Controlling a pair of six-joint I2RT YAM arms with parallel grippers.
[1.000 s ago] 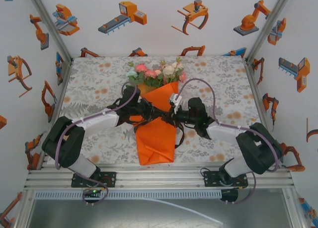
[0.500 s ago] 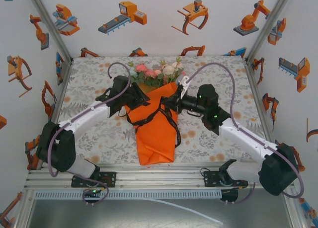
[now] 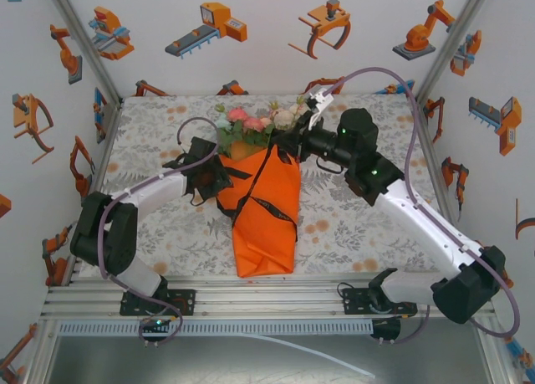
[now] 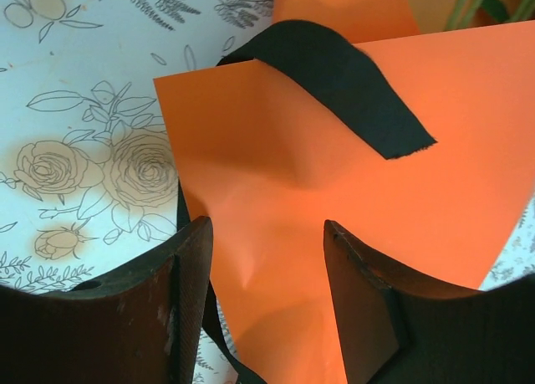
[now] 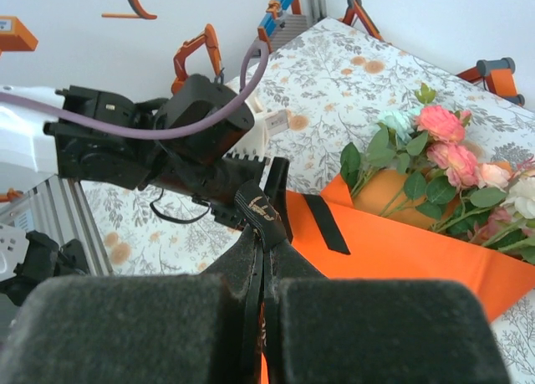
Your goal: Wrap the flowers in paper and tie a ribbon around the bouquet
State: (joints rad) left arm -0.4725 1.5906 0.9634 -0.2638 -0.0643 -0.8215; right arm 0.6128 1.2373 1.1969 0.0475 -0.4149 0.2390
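Floral-print surface (image 3: 184, 233), robot-sticker walls around. Bouquet (image 3: 263, 208) lies mid-surface, flowers (image 3: 259, 123) toward far edge. Left jaws spread, empty, over paper (image 4: 334, 233) at cone's left edge. Loose ribbon (image 4: 351, 91) end lies just ahead. Right jaws pressed together, pinching ribbon beside flowers. Step, likely: tying. Next: left takes loose end, pulls against right. Risks: floppy ribbon slipping, paper unrolling, blooms crowding right jaws.

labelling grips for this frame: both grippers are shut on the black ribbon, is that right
Not quite. The right gripper is shut on the ribbon, but the left gripper is open. The left wrist view shows its fingers apart over the paper, with a loose ribbon end lying on the paper ahead of them.
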